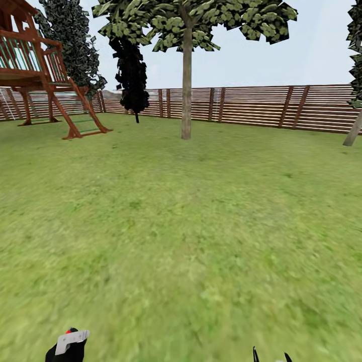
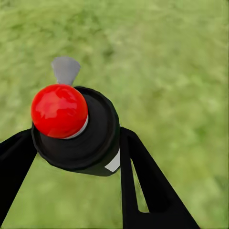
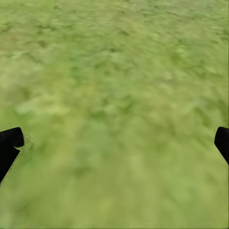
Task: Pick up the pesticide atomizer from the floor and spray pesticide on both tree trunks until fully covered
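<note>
Pesticide atomizer [image 2: 76,129] pinched between left gripper [image 2: 76,157] fingers: black bottle, red ball cap, grey nozzle. Head view: at 7 o'clock. Right gripper [image 3: 114,143] fingers spread, nothing held. Pickup done; spraying left. Nearest tree trunk [image 1: 186,85] at 12 o'clock, well apart across grass [image 1: 201,226]; second trunk [image 1: 353,130] at 2 o'clock.

Black atomizer [image 2: 81,138] with red knob, blurry green grass [image 1: 191,226], brown slatted fence [image 1: 261,105], grey-beige trunk [image 1: 186,85]
</note>
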You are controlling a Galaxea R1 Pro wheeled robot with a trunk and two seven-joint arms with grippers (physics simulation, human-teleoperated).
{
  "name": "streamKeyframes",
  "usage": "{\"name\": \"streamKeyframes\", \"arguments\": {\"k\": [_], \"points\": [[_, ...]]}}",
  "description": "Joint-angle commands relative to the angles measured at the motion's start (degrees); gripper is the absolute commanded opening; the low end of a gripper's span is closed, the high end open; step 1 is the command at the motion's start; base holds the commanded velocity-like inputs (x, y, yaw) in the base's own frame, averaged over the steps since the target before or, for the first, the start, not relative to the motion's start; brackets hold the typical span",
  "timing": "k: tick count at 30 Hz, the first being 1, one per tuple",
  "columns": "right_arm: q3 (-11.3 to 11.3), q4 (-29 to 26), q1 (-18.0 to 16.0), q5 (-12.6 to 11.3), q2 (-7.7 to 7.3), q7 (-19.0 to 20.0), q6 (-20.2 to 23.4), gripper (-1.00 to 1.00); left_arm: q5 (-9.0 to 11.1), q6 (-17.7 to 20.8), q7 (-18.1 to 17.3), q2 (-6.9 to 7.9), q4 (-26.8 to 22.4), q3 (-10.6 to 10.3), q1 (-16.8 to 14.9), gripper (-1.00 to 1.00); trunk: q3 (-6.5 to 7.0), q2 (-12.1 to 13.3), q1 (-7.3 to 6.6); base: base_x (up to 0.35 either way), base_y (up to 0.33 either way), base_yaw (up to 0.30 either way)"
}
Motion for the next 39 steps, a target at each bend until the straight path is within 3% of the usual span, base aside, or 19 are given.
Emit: {"name": "streamKeyframes", "arguments": {"k": [1, 39], "points": [[0.00, 0.00, 0.00, 0.00, -0.02, 0.00, 0.00, 1.00, 0.03, -0.01, -0.04, 0.00, -0.01, 0.00, 0.02, -1.00, 0.00, 0.00, 0.00, 0.340, 0.000, 0.000], [0.00, 0.00, 0.00, 0.00, 0.00, 0.00, 0.00, 1.00, 0.03, 0.00, -0.04, 0.00, -0.12, 0.00, 0.04, -1.00, 0.00, 0.00, 0.00, 0.340, 0.000, 0.000]]}}
